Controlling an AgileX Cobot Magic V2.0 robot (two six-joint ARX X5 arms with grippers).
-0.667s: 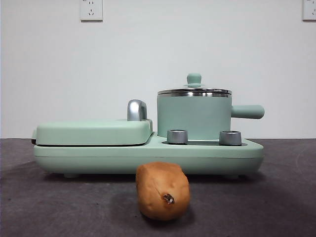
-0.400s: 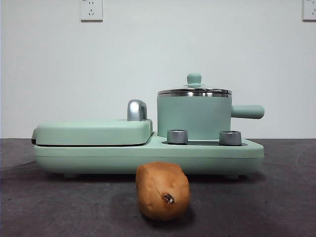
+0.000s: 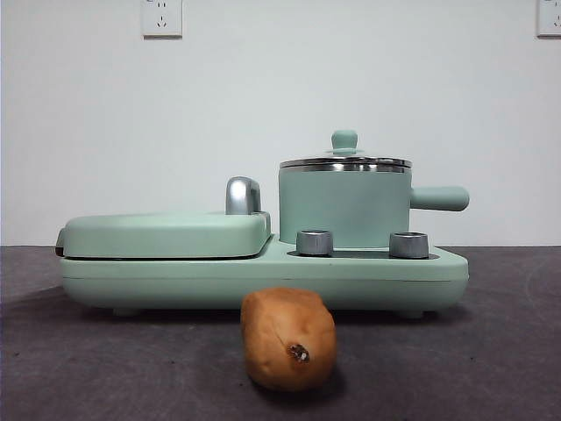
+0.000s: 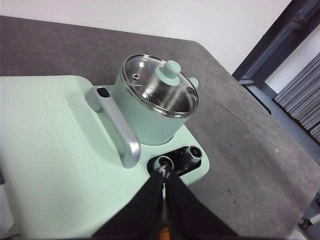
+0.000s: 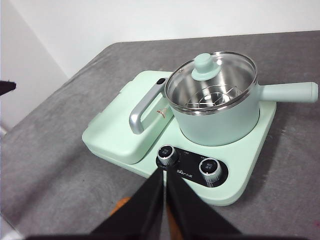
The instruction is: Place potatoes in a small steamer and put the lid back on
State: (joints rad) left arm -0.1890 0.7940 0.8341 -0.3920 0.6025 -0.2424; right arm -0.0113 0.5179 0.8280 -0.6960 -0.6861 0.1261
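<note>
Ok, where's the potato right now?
In the front view the potato lies on the dark table, in front of the green cooker, nearest the camera and just below the steamer.

Potato (image 5: 121, 203) mostly behind right gripper (image 5: 164, 176)

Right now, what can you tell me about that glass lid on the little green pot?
The lid is round clear glass with a shiny steel rim and a small mint-green knob on top. It sits level and closed on the small steamer; a metal rack shows through the glass. Nothing else touches it.
</note>
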